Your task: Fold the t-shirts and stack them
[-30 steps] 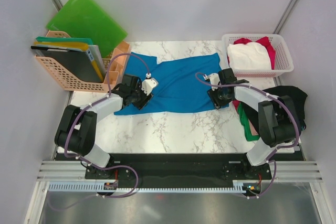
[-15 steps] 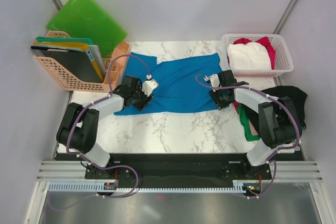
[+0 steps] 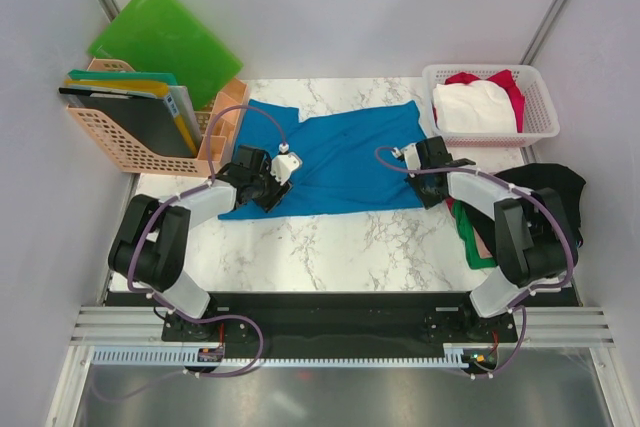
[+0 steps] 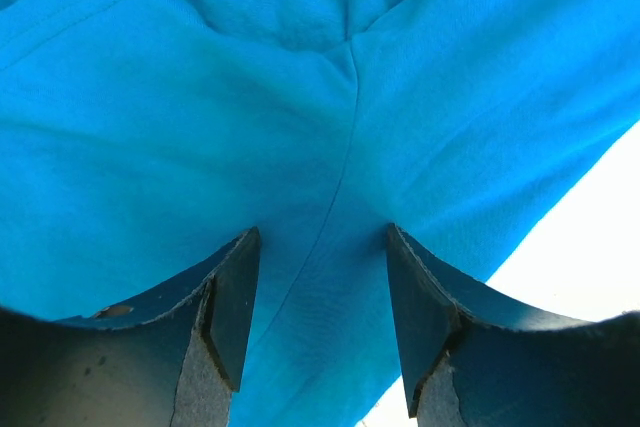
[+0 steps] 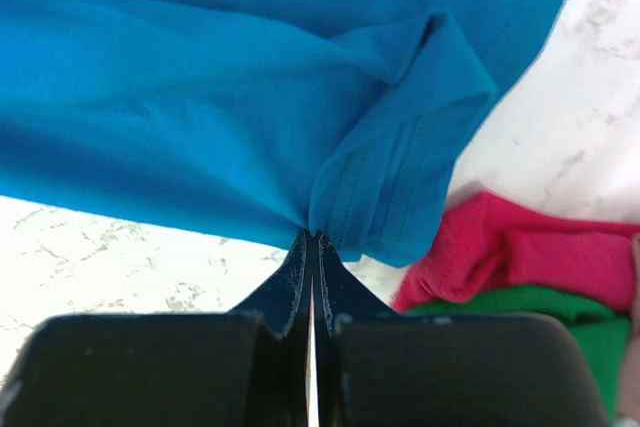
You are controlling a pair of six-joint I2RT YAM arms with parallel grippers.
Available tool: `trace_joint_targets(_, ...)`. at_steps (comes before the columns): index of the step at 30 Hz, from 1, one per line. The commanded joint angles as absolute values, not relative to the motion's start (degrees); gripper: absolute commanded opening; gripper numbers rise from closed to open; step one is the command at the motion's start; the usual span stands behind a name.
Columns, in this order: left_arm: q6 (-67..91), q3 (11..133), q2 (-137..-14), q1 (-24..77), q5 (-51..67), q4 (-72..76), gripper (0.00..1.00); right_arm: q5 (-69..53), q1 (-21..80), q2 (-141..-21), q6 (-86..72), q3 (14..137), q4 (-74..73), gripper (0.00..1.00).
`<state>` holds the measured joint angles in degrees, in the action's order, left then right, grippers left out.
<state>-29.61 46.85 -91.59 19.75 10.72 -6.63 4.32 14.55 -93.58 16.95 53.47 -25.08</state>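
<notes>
The bright blue t-shirt (image 3: 340,157) lies spread across the back half of the marble table (image 3: 340,242). My left gripper (image 3: 270,187) rests on its left part, jaws open, with flat blue cloth (image 4: 300,97) showing between the fingers (image 4: 322,247). My right gripper (image 3: 428,192) is at the shirt's front right corner, shut on a bunched fold of the blue hem (image 5: 400,187), its fingertips (image 5: 313,237) pressed together. Red (image 5: 540,257) and green (image 5: 570,322) t-shirts lie just right of that corner.
A white lattice basket (image 3: 525,129) at the back right holds a white t-shirt (image 3: 472,107) and a red one (image 3: 500,79). A black t-shirt (image 3: 555,182) lies heaped at the right edge. A peach file rack (image 3: 120,147) with green folders (image 3: 165,37) stands at the back left.
My right gripper has gone from open to shut, pinching the blue t-shirt's hem corner, and has moved slightly right. The left gripper has hardly moved and stays open.
</notes>
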Motion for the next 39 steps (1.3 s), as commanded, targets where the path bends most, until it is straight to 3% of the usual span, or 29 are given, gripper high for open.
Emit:
trace_joint_targets(1, -28.9, 46.9, -92.2, 20.0, 11.9, -4.0, 0.60, 9.6, 14.7, -89.7, 18.0, 52.6, -24.9, 0.00)
trace_joint_targets(20, -29.7, 45.9, -91.5, 20.0, 11.6, -3.3, 0.60, 16.3, 14.1, -86.4, 20.7, 49.3, -29.9, 0.01)
trace_joint_targets(22, -29.7, 45.7, -91.3, 20.0, 11.5, -3.3, 0.60, 16.2, 13.8, -86.9, 20.7, 49.0, -30.2, 0.10)
trace_joint_targets(26, -29.7, 45.4, -90.9, 20.0, 11.6, -3.4, 0.60, 14.2, 13.9, -86.8, 19.8, 48.8, -30.3, 0.54)
trace_joint_targets(33, -30.4, 44.5, -90.3, 20.1, 10.7, -3.7, 0.60, 18.0, 13.9, -85.4, 17.8, 48.5, -30.4, 0.60)
trace_joint_targets(39, -29.8, 40.6, -84.0, 20.1, 9.8, -3.7, 0.60, 9.1, 13.9, -75.2, 17.2, 50.5, -35.4, 0.59)
